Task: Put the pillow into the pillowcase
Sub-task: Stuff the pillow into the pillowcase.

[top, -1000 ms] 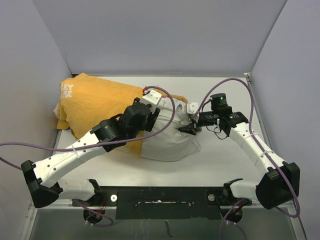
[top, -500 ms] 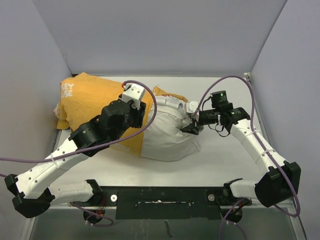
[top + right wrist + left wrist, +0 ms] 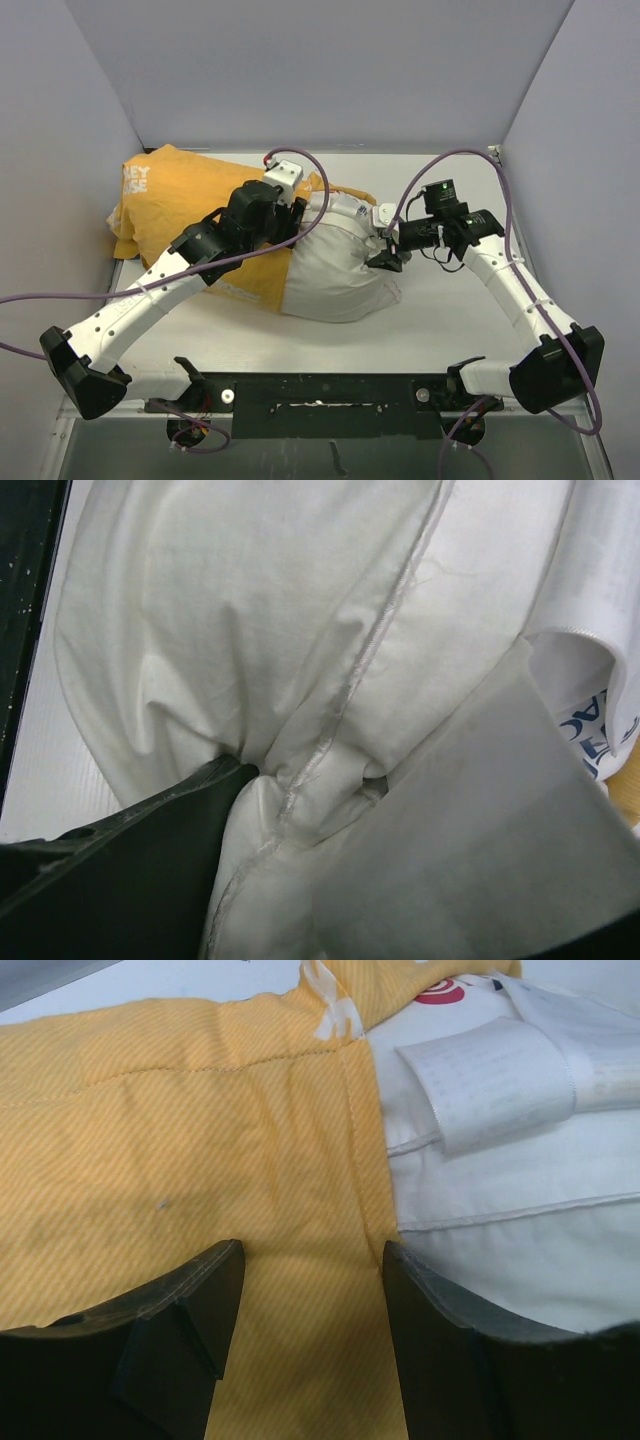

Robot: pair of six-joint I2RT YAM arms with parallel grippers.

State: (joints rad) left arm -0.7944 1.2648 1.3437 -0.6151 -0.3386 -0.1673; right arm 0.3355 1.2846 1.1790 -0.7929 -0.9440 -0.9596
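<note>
The pillowcase lies yellow side up at the left, and the white pillow sticks out of its mouth to the right. My left gripper hovers open over the mouth's hem. In the left wrist view its jaws stand apart over flat yellow pillowcase, with the pillow and its sewn label to the right. My right gripper sits at the pillow's right end. In the right wrist view it is open at a bunched seam of the pillow.
Grey walls close in the white table at the back and on both sides. A black bar runs along the near edge between the arm bases. Purple cables loop above both arms.
My left gripper swung left along the pillowcase, then came back to its mouth, jaws wider. The right gripper stayed at the pillow's right end.
</note>
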